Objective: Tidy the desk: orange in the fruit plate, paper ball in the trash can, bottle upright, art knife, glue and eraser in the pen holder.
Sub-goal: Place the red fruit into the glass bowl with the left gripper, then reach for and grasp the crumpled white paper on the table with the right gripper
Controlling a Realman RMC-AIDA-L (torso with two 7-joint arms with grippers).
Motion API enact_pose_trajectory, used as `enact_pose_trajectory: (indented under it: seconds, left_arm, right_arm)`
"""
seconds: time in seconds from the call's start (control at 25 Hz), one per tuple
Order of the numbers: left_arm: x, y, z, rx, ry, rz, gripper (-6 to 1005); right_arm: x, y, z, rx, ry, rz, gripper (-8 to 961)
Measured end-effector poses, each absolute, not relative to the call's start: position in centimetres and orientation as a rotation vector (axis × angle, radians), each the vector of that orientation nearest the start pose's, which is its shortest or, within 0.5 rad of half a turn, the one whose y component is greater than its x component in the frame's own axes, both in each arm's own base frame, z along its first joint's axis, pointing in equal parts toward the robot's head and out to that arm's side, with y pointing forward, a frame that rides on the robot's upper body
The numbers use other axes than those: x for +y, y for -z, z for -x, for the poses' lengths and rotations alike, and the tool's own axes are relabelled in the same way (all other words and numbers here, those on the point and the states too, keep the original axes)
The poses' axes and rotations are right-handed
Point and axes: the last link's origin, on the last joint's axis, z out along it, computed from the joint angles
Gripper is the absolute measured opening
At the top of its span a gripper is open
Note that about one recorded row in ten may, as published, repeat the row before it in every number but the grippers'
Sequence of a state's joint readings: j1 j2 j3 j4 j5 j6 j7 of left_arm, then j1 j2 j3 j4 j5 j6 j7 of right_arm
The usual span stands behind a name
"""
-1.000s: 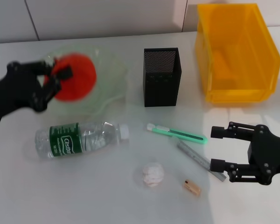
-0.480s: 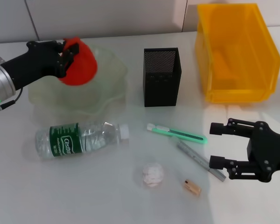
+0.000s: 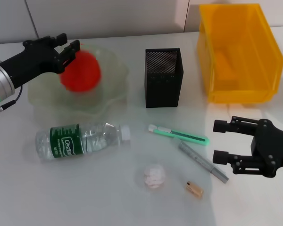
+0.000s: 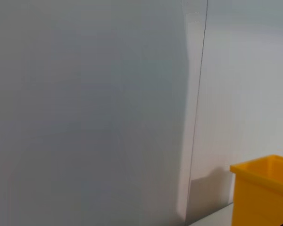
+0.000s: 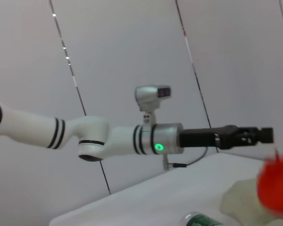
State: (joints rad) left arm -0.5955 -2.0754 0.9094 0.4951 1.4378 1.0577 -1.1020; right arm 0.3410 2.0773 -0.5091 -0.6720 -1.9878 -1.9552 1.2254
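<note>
Dropping into the fruit plate [image 3: 108, 96], the orange [image 3: 81, 71] shows as a blurred red-orange ball just below the left hand [image 3: 66, 47], whose fingers are spread apart and no longer on the fruit — half a second ago they were clamped round it, higher over the plate's far rim. The orange is firm, round and smooth, so it will roll in the wavy glass bowl; the plate itself is brittle and should not be knocked. The right hand [image 3: 222, 140] hangs with fingers apart just beside the grey glue stick [image 3: 203, 162] and the green art knife [image 3: 179, 134], and has shifted only slightly toward the table edge since then. Both are light, stiff and slim, best pinched across the middle. The bottle [image 3: 80, 140] lies on its side near the plate — slippery, thin-walled, easiest taken round the body by the label. The paper ball [image 3: 154, 175] is soft and weightless; the tiny eraser [image 3: 194, 189] beside it needs a fine pinch. The pen holder [image 3: 163, 77] and trash can [image 3: 238, 54] stand behind on the table [image 3: 85, 197].
</note>
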Motion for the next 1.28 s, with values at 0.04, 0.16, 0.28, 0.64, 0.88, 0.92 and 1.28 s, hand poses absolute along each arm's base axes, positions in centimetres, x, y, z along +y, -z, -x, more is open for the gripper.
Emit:
enact_pose_trajectory:
  seconds: [0.04,0.16,0.28,0.64,0.88,0.92,1.28]
  left_arm:
    - [39.8,0.4,24.7,-0.52,0.772,2.266,274]
    - [38.3,0.0,24.7,-0.496,0.86,2.297,358]
    - [36.2,-0.2,24.9,-0.465,0.947,2.346,443]
    - [27.2,1.4,27.5,-0.227,1.009,2.515,788]
    - [25.1,2.6,28.4,-0.281,1.011,2.574,864]
    - [24.9,2.7,28.5,-0.293,1.008,2.583,864]
    - [24.2,3.3,29.1,-0.331,0.968,2.626,863]
  right_arm:
    - [24.5,-3.2,-29.0,0.556,-1.043,2.713,770]
    - [24.5,-3.8,-29.0,0.557,-1.019,2.719,770]
    - [24.7,-4.7,-28.7,0.562,-0.986,2.735,770]
    - [26.9,-7.7,-24.7,0.566,-0.599,2.951,769]
    - [29.0,-6.7,-19.8,0.575,-0.137,3.126,769]
    - [29.6,-6.3,-18.3,0.591,0.01,3.152,769]
    - [30.5,-3.5,-14.1,0.65,0.442,3.115,769]
